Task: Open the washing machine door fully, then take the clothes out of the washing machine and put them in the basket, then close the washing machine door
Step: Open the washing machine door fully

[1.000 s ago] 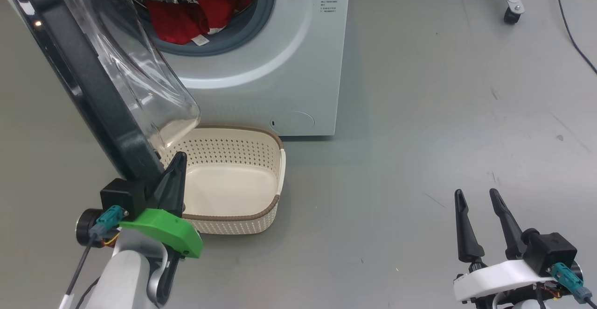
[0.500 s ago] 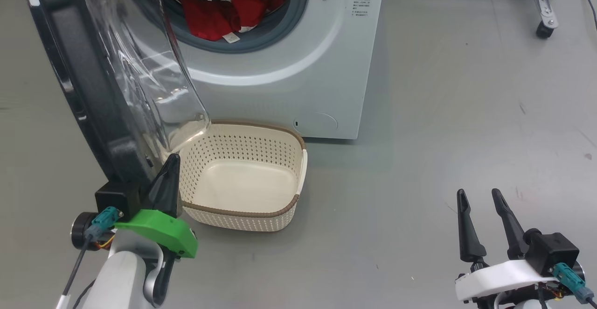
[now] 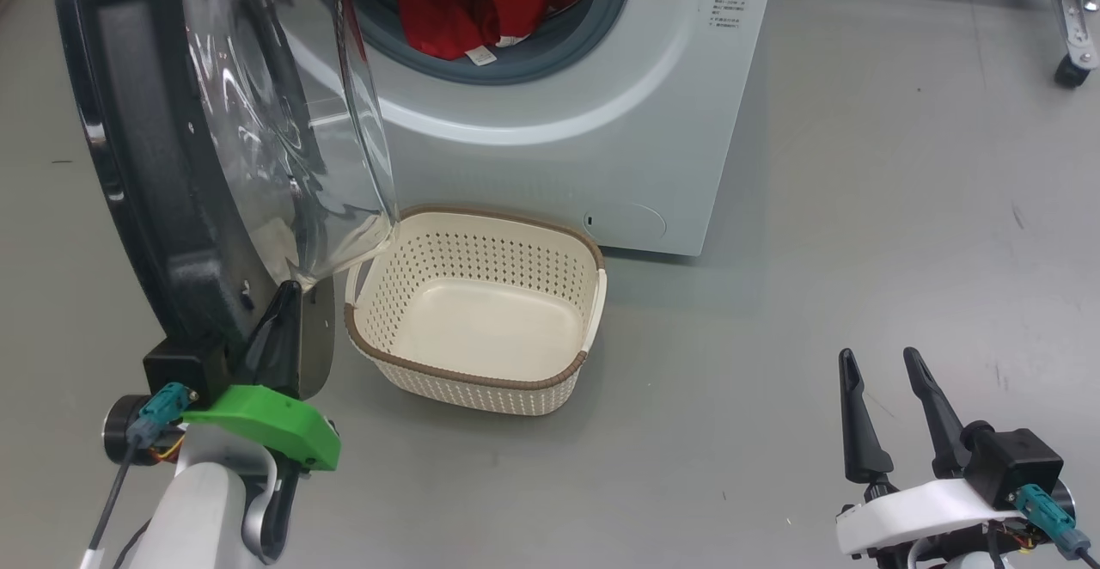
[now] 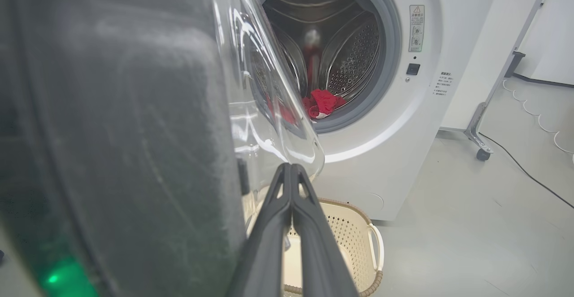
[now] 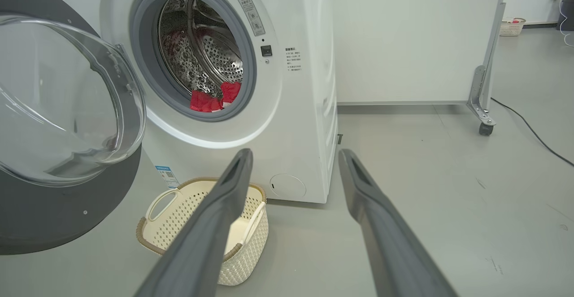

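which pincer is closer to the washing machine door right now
Left. The left pincer, shut, is at the lower edge of the washing machine door. The right pincer, open, hangs far off to that door's right, beyond the basket.

The large round glossy black door (image 3: 142, 208) has swung wider from the big white washing machine (image 3: 619, 122), uncovering more of the cream perforated basket (image 3: 481, 376). The left gripper's (image 3: 288, 294) pressed-together fingers have travelled with its lower edge.
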`<state>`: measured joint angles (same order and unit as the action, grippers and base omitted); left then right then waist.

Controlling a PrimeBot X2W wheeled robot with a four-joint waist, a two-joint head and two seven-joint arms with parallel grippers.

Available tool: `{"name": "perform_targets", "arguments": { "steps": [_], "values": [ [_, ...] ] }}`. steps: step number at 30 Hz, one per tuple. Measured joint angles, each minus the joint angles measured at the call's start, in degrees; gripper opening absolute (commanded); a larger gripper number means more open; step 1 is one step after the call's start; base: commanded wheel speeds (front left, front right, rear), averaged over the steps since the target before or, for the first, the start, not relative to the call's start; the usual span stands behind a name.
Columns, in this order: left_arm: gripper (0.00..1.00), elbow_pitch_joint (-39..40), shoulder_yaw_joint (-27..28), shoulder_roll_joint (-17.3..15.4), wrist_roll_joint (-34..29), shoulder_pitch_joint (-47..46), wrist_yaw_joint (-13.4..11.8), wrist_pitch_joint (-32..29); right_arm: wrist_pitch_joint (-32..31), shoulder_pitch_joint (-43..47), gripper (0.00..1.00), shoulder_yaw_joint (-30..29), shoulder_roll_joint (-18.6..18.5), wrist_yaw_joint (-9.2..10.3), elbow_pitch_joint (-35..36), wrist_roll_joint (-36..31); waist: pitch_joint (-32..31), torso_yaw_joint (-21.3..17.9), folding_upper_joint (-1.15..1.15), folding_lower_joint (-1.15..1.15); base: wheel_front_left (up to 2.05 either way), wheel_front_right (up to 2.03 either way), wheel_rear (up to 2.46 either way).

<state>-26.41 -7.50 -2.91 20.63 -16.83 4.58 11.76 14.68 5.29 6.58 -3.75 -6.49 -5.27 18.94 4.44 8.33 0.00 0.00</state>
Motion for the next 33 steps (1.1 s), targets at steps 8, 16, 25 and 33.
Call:
{"name": "perform_targets", "arguments": {
  "steps": [8,16,25,33],
  "values": [
    [0.00,0.0,1.4,-0.3,1.1,-0.5,-0.1,0.5,0.0,0.0,1.00,0.4,0.0,-0.01,0.0,0.0,1.2,1.0,0.00,0.00,0.00,0.00,0.00],
    [0.00,0.3,3.9,-1.7,2.2,-0.8,-0.8,1.0,0.0,-0.2,1.00,0.6,0.1,-0.12,0.1,0.0,3.0,1.6,0.00,0.00,0.00,0.00,0.00],
    [0.00,0.7,7.9,-4.2,3.5,-1.5,-1.8,1.4,0.0,-1.8,1.00,1.3,0.1,-0.46,0.3,-1.0,5.8,2.0,0.00,0.00,0.00,0.00,0.00],
    [0.00,1.0,12.4,-5.7,6.6,-2.1,-2.4,1.5,0.0,-3.3,1.00,1.9,-0.2,-0.47,0.3,-1.5,8.8,2.2,0.00,0.00,0.00,0.00,0.00]
  ]
}}
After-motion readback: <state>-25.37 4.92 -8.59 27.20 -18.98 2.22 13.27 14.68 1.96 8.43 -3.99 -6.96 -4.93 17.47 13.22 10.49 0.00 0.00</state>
